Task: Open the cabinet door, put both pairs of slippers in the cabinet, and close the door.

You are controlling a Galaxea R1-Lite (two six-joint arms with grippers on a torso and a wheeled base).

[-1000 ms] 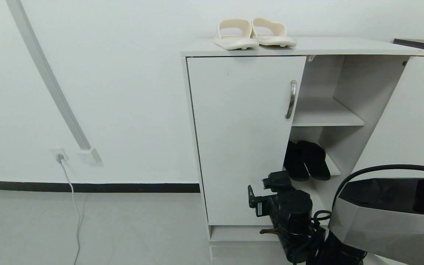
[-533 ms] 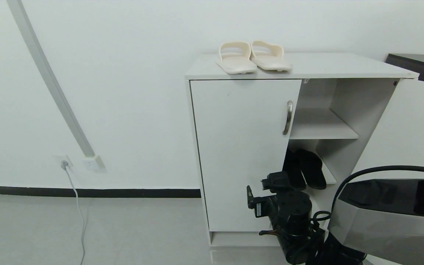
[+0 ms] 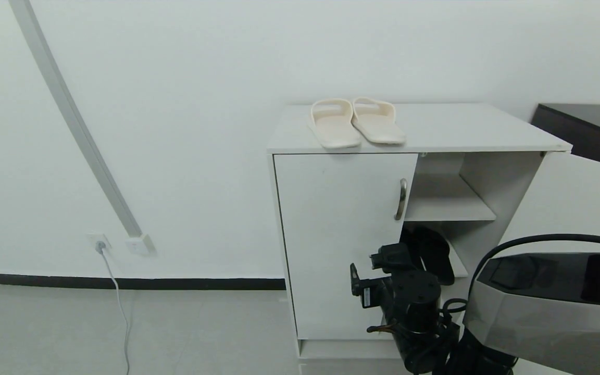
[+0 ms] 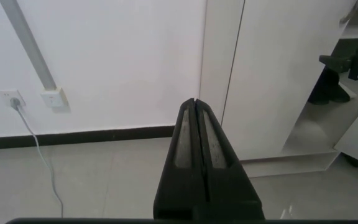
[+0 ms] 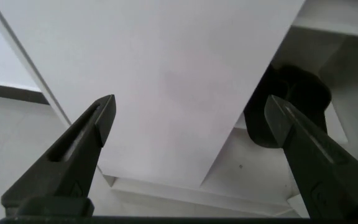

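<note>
A cream pair of slippers [image 3: 354, 121] lies on top of the white cabinet [image 3: 461, 127]. The cabinet's left door [image 3: 341, 234] is closed, its handle [image 3: 400, 199] at the inner edge. The right door [image 3: 576, 203] stands swung open. A black pair of slippers [image 3: 433, 250] [image 5: 291, 102] [image 4: 328, 87] rests on a lower shelf inside. My right gripper [image 3: 370, 268] [image 5: 190, 102] [image 4: 347, 62] is open, low in front of the left door, beside the black pair, holding nothing. My left gripper [image 4: 195, 134] is shut and empty, above the floor to the cabinet's left.
A bare upper shelf [image 3: 446, 205] sits inside the open half. A wall socket with a hanging cable [image 3: 99, 244] and a slanted conduit [image 3: 71, 120] are to the left. Dark furniture [image 3: 586, 127] stands to the right. Open floor [image 3: 149, 333] lies left of the cabinet.
The whole head view has shifted: cabinet, socket and skirting sit lower in the picture, so the camera has moved. The right gripper keeps its place in the picture.
</note>
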